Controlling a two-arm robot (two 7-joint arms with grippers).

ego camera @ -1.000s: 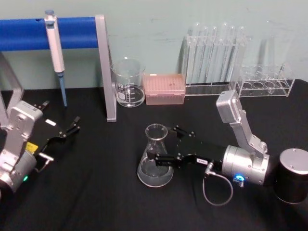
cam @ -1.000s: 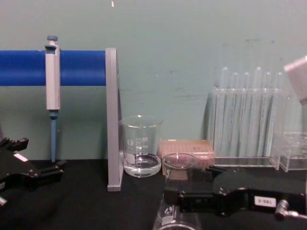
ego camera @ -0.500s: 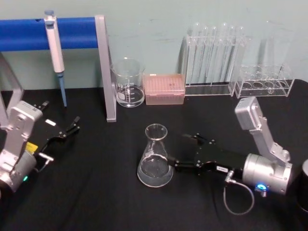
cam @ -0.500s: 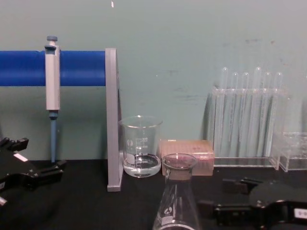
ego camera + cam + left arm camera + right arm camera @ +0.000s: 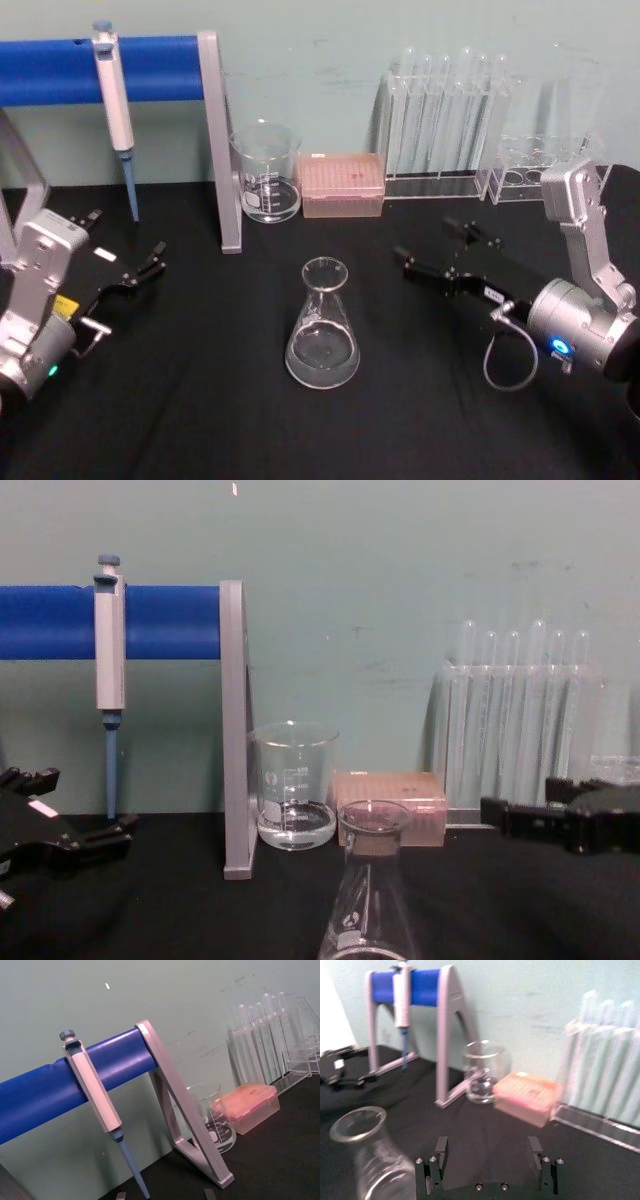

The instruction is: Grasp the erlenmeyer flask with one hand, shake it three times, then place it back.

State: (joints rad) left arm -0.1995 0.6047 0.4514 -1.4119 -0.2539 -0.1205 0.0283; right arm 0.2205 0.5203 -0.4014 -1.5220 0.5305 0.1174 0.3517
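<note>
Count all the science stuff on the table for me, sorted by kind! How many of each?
Erlenmeyer flask: 1
Glass beaker: 1
Pipette on the blue stand: 1
Pink tip box: 1
Clear test tube racks: 2
Total: 6

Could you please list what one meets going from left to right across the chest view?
Left gripper → pipette → grey stand leg → beaker → erlenmeyer flask → test tubes → right gripper.
</note>
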